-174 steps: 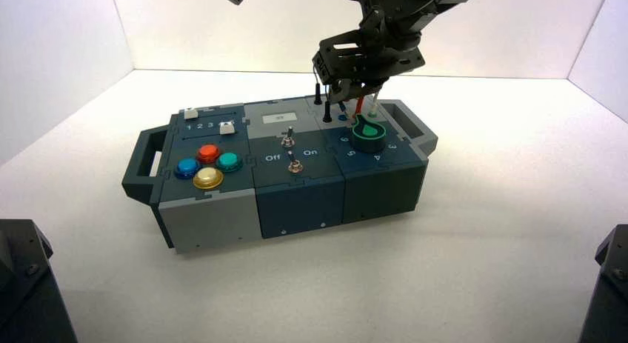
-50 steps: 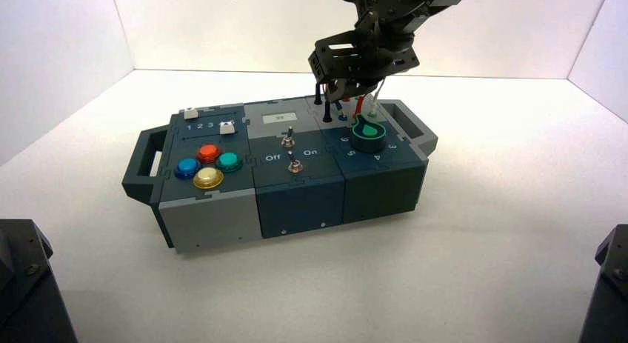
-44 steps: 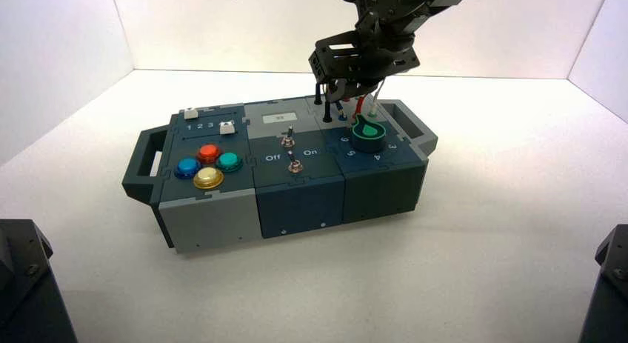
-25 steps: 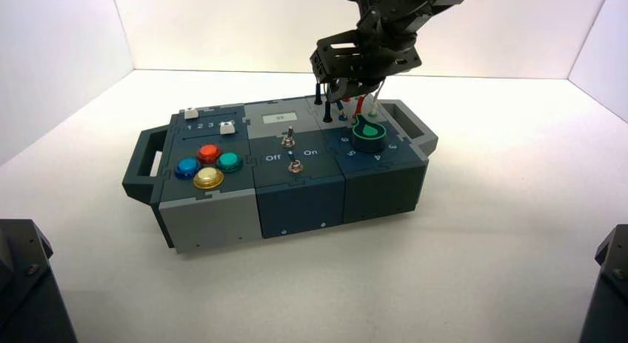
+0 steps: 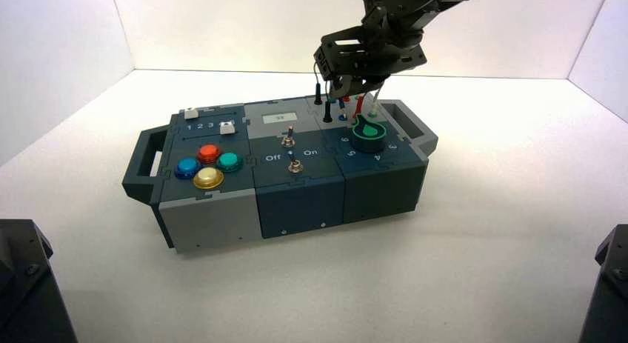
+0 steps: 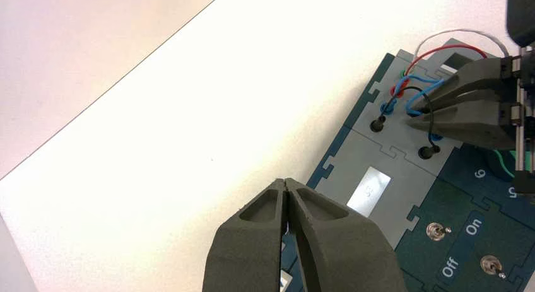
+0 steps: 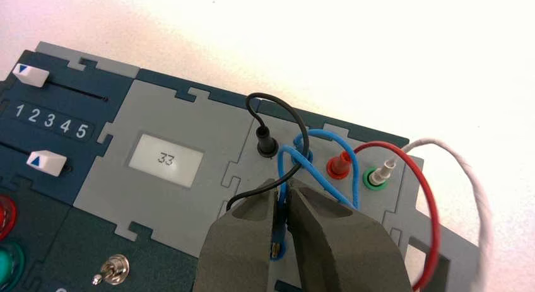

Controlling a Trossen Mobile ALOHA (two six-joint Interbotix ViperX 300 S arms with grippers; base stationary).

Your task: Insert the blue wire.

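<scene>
The right gripper (image 7: 282,186) is working over the wire panel, toward the upper right of the high frame; its jaws are clenching one plug (image 7: 279,224) of the blue wire (image 7: 356,172).

Done: the wire's other plug is sitting in the far blue socket (image 7: 303,157), at the panel's back edge. The held plug is standing roughly upright at the near blue socket (image 7: 282,249), above and slightly left of the green knob (image 5: 368,134) in the high frame.

Left to do: bare metal is showing at the held plug's tip, so this end is apparently lacking full seating; whether the tip is entering the hole cannot be told. By judgement, the task is nearing completion, with alignment, a straight push and release remaining.

The left gripper (image 6: 285,182) is idling off the box's back edge, its jaws pressed together.
</scene>
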